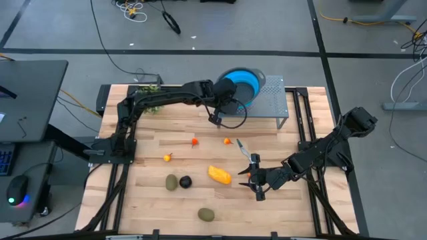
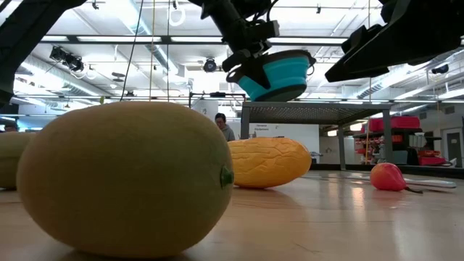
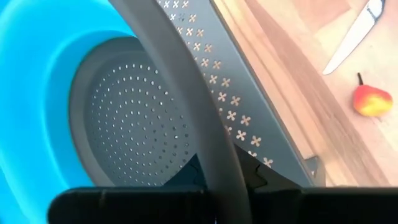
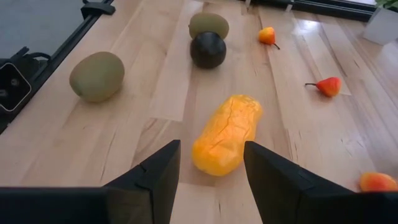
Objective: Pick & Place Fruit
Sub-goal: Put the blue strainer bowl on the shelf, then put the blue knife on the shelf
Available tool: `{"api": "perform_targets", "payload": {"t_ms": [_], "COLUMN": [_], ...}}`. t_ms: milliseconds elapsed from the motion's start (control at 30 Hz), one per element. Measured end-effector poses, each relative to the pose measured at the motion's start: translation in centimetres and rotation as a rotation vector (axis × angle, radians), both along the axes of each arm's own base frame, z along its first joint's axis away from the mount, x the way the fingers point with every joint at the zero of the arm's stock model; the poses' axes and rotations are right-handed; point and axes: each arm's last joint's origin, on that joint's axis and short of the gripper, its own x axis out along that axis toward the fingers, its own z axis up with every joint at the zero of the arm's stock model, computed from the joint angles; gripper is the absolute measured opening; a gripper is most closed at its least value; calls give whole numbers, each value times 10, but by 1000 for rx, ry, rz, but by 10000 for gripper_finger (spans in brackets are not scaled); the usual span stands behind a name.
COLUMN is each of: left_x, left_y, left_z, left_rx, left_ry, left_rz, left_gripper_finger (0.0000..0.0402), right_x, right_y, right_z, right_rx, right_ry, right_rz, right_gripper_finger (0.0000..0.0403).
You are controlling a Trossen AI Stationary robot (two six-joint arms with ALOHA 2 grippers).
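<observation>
Fruit [image 1: 219,175] loose on table [image 1: 153,153], left gripper [image 1: 215,119] clamping blue colander [image 1: 244,83] rim, right gripper [image 4: 208,168] wide.

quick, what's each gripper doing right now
left gripper: shut on the rim of the blue colander, holding it above the grey rack.
right gripper: open, empty, just short of the yellow-orange fruit.

A blue colander [image 1: 245,83] is above a perforated grey rack [image 1: 275,100] at the far edge of the wooden bench [image 1: 147,140]. A knife [image 1: 244,149] lies mid-bench; a leafy sprig [image 1: 151,89] at the far left corner.
</observation>
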Motion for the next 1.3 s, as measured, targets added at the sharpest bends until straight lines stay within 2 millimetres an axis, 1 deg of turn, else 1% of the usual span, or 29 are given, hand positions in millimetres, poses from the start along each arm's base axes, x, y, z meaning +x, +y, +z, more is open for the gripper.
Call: {"api": "perform_targets", "payload": {"t_ms": [133,533,667,933,1167,1300], "left_x": [1,1,2,6,8,7], "left_y": [-3,-3,-7,-22,-30,-36], "left_z": [0,0,0,1,2,11], "left_rx": [19,-9,-16,-22,59,62], "left_ry": [3,-17,-27,-49,-40,-61], "left_rz": [19,90,121,110,167,166], "left_gripper_finger": [47,134,157,190,213,219], "right_x": [0,1,1,1,1,1], "right_y": [0,0,0,0,0,0], "right_z": [0,1,1,1,1,1], "right_rx": [7,12,9,4,4,4], "right_ry": [0,-8,-10,-14,-14,-13], "right_rz": [-4,-5,-10,-20,-20,-20], "right_gripper_finger": [188,188,188,188,188,188]}}
